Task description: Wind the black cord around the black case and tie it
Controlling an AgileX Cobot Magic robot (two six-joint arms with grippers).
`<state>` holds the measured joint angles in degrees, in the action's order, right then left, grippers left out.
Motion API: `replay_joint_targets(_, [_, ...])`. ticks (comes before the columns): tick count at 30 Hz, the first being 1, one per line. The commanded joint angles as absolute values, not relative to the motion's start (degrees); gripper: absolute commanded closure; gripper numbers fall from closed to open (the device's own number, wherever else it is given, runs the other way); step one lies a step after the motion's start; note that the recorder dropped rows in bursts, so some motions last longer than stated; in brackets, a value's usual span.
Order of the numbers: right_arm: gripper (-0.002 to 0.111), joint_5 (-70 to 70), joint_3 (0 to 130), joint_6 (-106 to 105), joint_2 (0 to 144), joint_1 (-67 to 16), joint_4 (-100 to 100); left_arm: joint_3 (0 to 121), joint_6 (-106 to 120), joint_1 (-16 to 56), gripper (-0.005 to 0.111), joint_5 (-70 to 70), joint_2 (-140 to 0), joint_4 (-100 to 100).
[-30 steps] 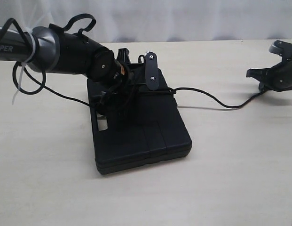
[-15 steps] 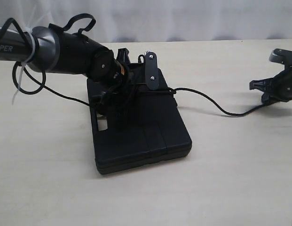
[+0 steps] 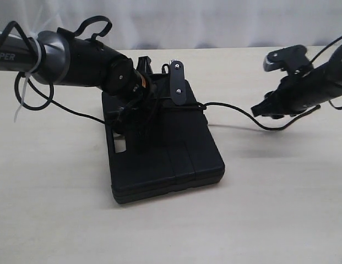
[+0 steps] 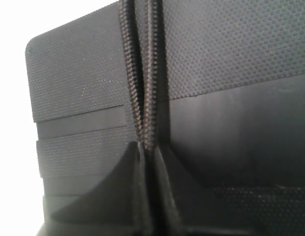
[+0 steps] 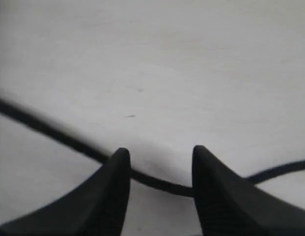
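The black case (image 3: 169,157) lies flat on the pale table in the middle of the exterior view. My left gripper (image 3: 151,107) presses down on the case's far end. In the left wrist view it (image 4: 147,148) is shut on two strands of the black cord (image 4: 142,78), which run over the case's textured lid (image 4: 231,64). From the case the black cord (image 3: 237,113) trails right across the table in a loose curve. My right gripper (image 3: 265,110) hovers just over that curve with its jaws open (image 5: 159,153). The cord (image 5: 162,183) lies on the table between its fingertips, not pinched.
Smooth black cables and a white zip tie (image 3: 21,104) hang off the left arm at the left. The cord's loose tail ends near the right arm (image 3: 315,109). A white curtain (image 3: 215,22) closes off the back of the table (image 3: 270,214).
My right arm has swung left from the table's right edge to above the cord's curve, and its jaws have opened. The left gripper and the case have not moved.
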<state>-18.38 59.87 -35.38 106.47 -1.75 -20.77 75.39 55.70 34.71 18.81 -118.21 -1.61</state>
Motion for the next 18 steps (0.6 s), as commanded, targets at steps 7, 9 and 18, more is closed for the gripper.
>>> replay_joint_targets(7, [0.054, -17.1, 59.0, -41.3, 106.0, -7.5, -20.2, 74.4, 55.4, 34.4, 0.107, 21.3, -119.0, -0.8])
replay_joint_targets(9, [0.054, -14.9, 59.0, -41.3, 106.9, -7.5, -20.2, 74.4, 55.4, 34.4, 0.107, 21.1, -119.0, -0.8])
replay_joint_targets(18, [0.092, -6.8, 59.0, -41.3, 113.1, -7.4, -20.2, 74.4, 55.4, 34.4, 0.107, 20.9, -119.0, -0.4])
